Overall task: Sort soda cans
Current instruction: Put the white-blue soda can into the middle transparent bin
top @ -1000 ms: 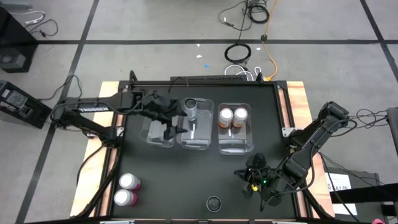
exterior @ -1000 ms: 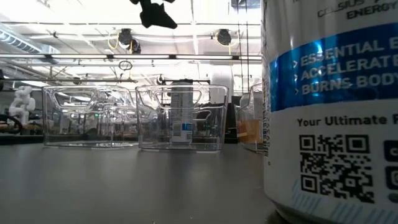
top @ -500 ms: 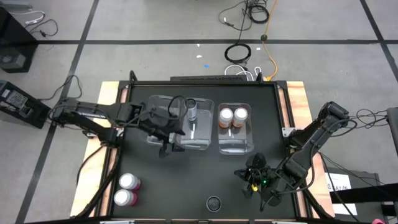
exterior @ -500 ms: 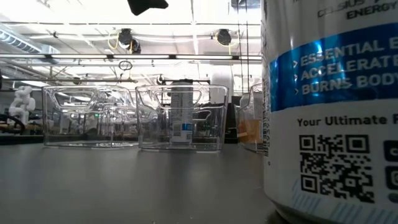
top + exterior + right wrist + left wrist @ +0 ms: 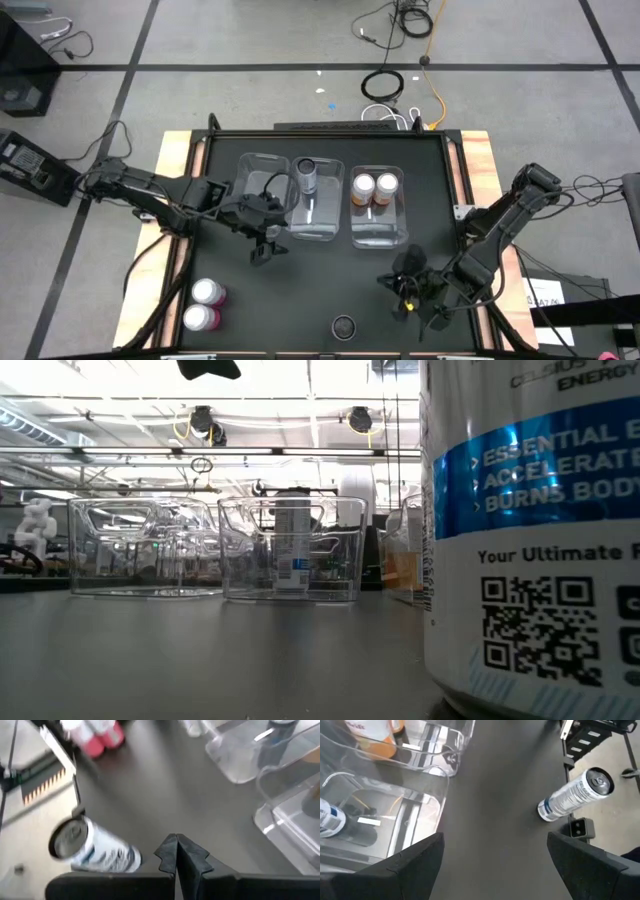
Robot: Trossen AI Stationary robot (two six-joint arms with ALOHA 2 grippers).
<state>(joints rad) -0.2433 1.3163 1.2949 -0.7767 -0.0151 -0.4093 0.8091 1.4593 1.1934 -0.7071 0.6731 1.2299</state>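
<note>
left arm backing off from the bins, empty

the left gripper (image 5: pixel 262 243) has pulled back from the clear plastic bins (image 5: pixel 318 230), jaws wide and holding nothing; a white-and-blue can (image 5: pixel 307 176) stands binned behind it, the next white-and-blue silver-topped can (image 5: pixel 344 326) well ahead. right gripper (image 5: pixel 408 290) shut, waiting. black table (image 5: pixel 330 280); grey tiled floor (image 5: pixel 250 40) beyond.

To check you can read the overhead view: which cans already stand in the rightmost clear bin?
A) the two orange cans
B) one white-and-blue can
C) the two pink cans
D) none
A: the two orange cans stand side by side in the rightmost clear bin, while the pink cans stand on the table outside it.
</note>
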